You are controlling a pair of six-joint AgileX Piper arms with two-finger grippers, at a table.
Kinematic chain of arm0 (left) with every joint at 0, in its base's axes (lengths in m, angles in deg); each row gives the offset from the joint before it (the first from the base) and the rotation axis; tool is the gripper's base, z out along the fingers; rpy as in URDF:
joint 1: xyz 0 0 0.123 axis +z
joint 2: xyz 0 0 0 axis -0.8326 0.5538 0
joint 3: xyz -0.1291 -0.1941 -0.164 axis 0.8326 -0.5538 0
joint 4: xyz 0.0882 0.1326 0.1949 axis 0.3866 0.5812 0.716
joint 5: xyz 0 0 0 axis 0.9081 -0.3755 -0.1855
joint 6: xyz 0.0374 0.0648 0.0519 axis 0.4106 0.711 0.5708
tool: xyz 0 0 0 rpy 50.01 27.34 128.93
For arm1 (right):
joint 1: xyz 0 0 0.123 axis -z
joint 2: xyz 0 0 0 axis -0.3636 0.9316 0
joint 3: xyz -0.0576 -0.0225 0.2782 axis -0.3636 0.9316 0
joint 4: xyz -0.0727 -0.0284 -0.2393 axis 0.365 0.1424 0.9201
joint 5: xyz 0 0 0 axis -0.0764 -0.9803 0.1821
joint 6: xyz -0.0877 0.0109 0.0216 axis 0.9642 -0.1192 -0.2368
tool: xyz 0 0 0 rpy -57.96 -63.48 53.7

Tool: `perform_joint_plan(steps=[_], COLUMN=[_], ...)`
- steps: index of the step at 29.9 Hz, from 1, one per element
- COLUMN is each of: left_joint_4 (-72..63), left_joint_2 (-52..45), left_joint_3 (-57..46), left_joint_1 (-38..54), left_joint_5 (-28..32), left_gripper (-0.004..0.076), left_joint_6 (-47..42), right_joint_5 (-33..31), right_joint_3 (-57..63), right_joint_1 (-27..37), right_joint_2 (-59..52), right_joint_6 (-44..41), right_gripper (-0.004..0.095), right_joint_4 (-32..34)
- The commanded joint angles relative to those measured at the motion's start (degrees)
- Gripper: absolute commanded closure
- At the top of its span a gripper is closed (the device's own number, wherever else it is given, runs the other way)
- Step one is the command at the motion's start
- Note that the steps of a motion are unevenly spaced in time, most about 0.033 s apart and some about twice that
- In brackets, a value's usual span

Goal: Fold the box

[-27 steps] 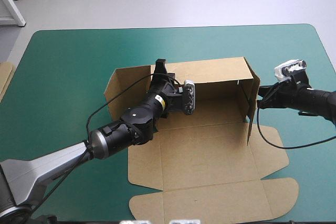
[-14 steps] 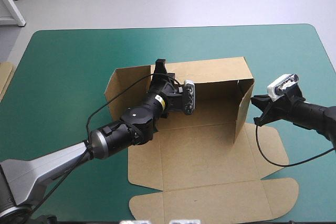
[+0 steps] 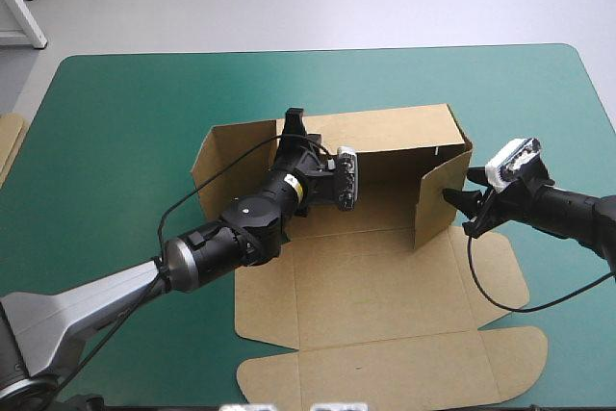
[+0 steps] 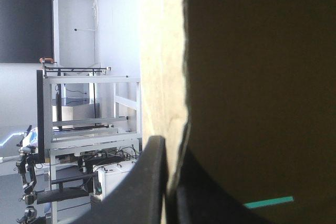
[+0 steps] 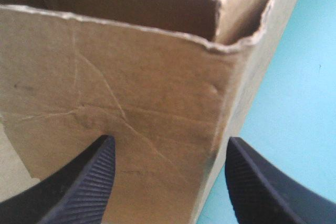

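While the box [image 3: 385, 286] sits at the centre of the high view, you can see its rear wall [image 3: 395, 129] standing along the upper side and its lid [image 3: 385, 368] lying flat toward the bottom edge. The right side wall [image 3: 435, 201] stands upright, angled inward over the floor panel. Your left gripper [image 3: 294, 124] is clamped on the rear wall's top edge, left of centre. In the left wrist view its black fingers [image 4: 152, 182] are all but closed, with the board between them. Your right gripper [image 3: 462, 201], at centre right, is spread wide and grips nothing. It is close up to the side wall's outer face. You cannot tell whether it touches. The teal-green cover [image 3: 125, 141] surrounds the box. A sliver of more board [image 3: 8, 146] shows at the far left edge.
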Motion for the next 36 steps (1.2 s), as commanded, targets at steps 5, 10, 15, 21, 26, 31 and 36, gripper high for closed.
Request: perform_joint_plan(steps=[5, 10, 15, 21, 26, 31, 36], left_joint_4=[-0.9, -1.1, -1.1, -1.1, -1.1, -1.1, -1.1], left_joint_2=[-1.8, -1.8, -1.8, -1.8, -1.8, -1.8, -1.8], left_joint_3=[1.0, 1.0, 1.0, 1.0, 1.0, 1.0, 1.0], left_joint_1=[-0.6, -0.6, -0.6, -0.6, -0.6, -0.6, -0.6], left_joint_5=[2.6, 2.6, 3.0, 3.0, 3.2, 3.6, 3.8], left_gripper=[0.0734, 0.0734, 0.0734, 0.0734, 0.0734, 0.0734, 0.0734], left_joint_6=[-1.2, -1.2, -1.2, -1.2, -1.2, -1.2, -1.2], right_joint_5=[0.6, 1.5, 7.8, 13.7, 13.5, 14.1, 14.3], right_joint_3=[-1.4, -1.4, -1.4, -1.4, -1.4, -1.4, -1.4], right_joint_1=[0.3, -1.3, -7.3, -8.7, -8.8, -8.8, -8.8], right_joint_2=[-1.6, -1.0, 0.7, 0.6, 0.7, 0.7, 0.7], right_joint_6=[3.7, 4.2, 4.1, 3.0, 3.0, 3.0, 3.0], right_gripper=[0.03, 0.0306, 0.0306, 0.0339, 0.0374, 0.0388, 0.0547], right_joint_4=[-7.7, -9.0, -8.9, -11.4, -13.4, -14.2, -15.8])
